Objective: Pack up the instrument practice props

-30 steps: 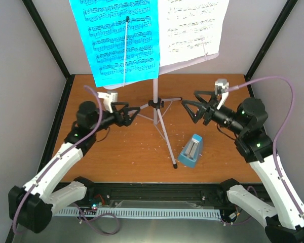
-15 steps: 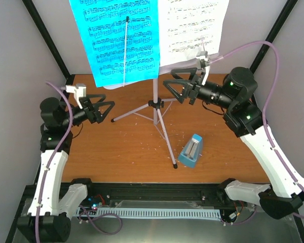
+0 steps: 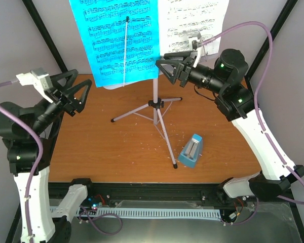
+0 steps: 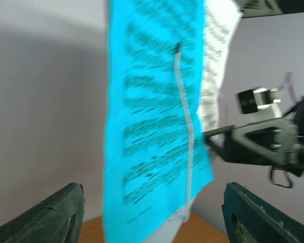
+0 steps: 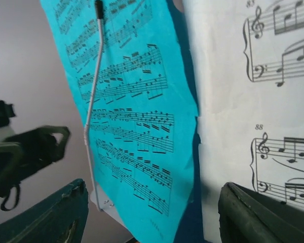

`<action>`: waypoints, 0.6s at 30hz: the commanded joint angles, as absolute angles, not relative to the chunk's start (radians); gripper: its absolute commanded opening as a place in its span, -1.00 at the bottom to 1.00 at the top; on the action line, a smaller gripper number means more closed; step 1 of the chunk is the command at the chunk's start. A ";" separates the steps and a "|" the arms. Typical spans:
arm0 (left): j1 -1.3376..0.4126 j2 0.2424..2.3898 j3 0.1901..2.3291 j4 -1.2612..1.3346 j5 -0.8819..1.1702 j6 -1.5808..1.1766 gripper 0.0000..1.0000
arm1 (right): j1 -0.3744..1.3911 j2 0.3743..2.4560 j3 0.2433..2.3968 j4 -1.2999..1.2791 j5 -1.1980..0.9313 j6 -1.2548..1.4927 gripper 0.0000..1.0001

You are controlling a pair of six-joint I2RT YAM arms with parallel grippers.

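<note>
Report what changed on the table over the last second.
Both arms lifted away from the tripod hub. The left gripper swung up and out to the left. The right gripper rose and moved left, up to the bottom edges of the blue music sheet and the white music sheet. Both grippers are open and empty. The music stand, both sheets and the metronome stayed put.

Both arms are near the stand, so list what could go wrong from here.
1. A thin wire lies across the blue sheet; pulling the sheet sideways may tear it.
2. The right pincer, open near the sheets, could tip the music stand on its thin tripod, perhaps onto the metronome.
</note>
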State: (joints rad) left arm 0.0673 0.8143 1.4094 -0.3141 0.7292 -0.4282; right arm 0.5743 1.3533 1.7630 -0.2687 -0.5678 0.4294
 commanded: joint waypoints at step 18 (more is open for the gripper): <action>-0.066 1.017 1.649 -0.238 0.936 -0.557 0.02 | 0.633 1.474 1.864 -0.249 -0.616 0.419 -0.22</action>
